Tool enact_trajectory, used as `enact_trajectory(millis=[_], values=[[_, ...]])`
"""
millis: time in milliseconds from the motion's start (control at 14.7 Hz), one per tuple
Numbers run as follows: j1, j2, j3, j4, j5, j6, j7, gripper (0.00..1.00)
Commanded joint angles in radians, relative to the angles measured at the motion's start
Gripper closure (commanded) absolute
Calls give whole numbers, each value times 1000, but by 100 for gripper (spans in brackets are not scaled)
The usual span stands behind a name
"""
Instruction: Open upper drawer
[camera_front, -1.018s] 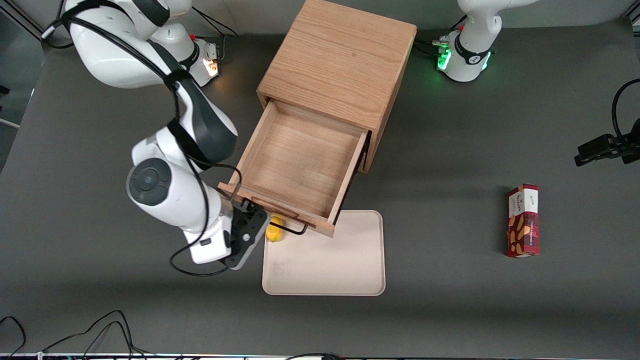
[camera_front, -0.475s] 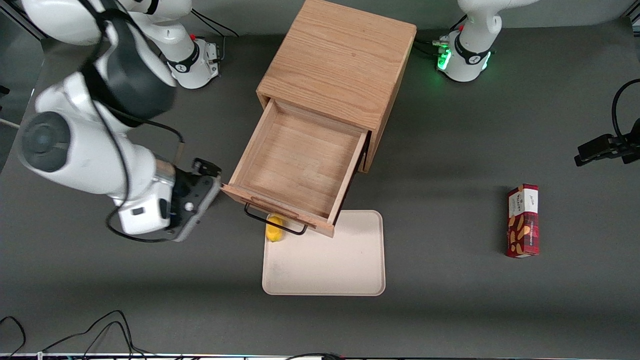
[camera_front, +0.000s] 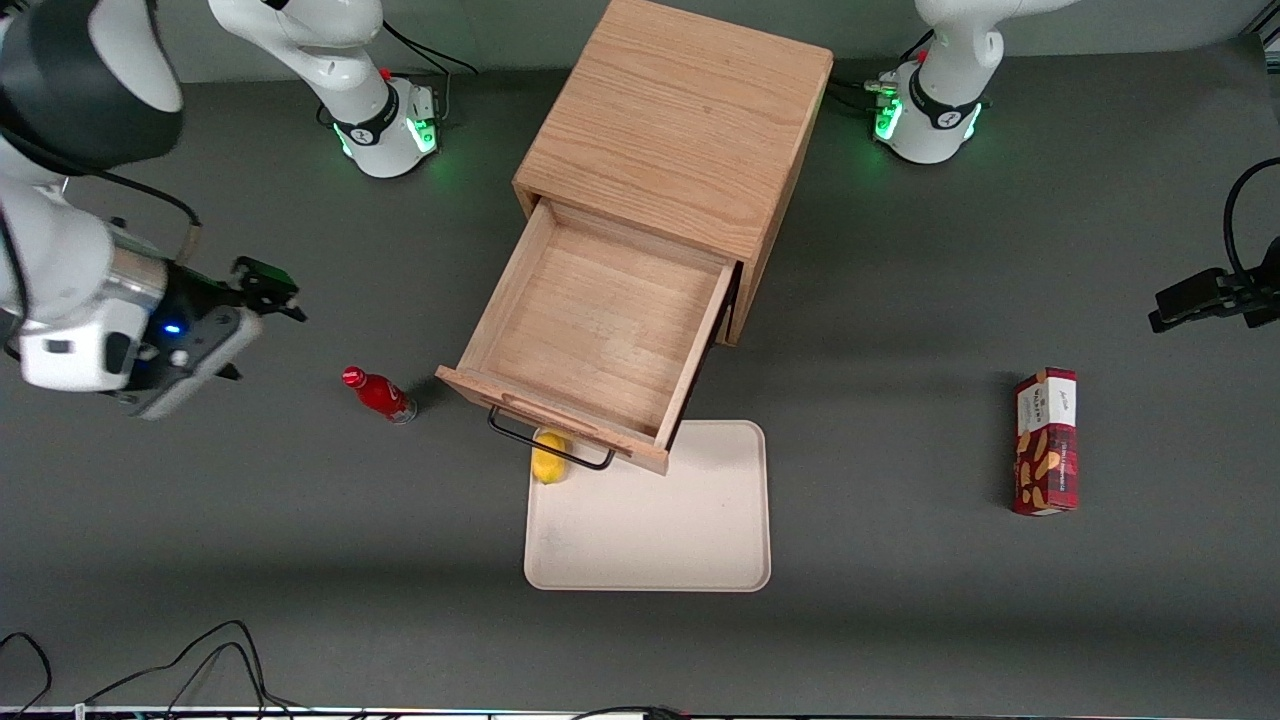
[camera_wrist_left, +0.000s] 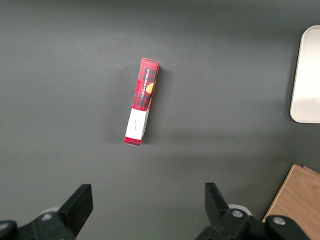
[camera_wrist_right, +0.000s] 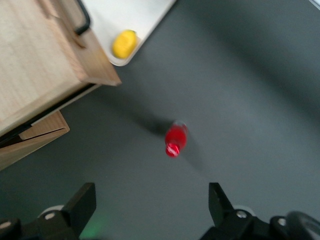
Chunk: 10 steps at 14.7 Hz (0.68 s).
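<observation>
- Matte dark grey covers the whole bench (camera_front: 900, 620), smooth and unmarked, with black cables looping along its front edge.
- At the middle of the bench's back edge stands a boxy cabinet (camera_front: 690, 120) of light oak with clear grain.
- Its upper drawer (camera_front: 600, 320) is pulled far out toward the front edge, showing a plain, flat wooden inside; a thin black wire handle (camera_front: 550, 450) curves off its front panel.
- Just under that handle lies a cream tray (camera_front: 660, 540) with rounded corners, and a small yellow rounded object (camera_front: 548, 462) sits at the tray's corner.
- A glossy red bottle (camera_front: 378, 394) stands on the bench beside the drawer front, toward the working arm's end.
- The gripper (camera_front: 268, 290) hangs above the bench at the working arm's end, well apart from the drawer, its black fingers spread and holding nothing.
- A slim red patterned carton (camera_front: 1047, 440) lies flat toward the parked arm's end.
</observation>
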Motion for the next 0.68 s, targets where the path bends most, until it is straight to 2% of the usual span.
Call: enact_trajectory(millis=[0, 339, 611], values=[[-49, -142, 7, -163, 26, 47, 221, 0], [-51, -209, 10, -260, 18, 35, 706, 0], [-57, -211, 2, -248, 16, -9, 764, 0]])
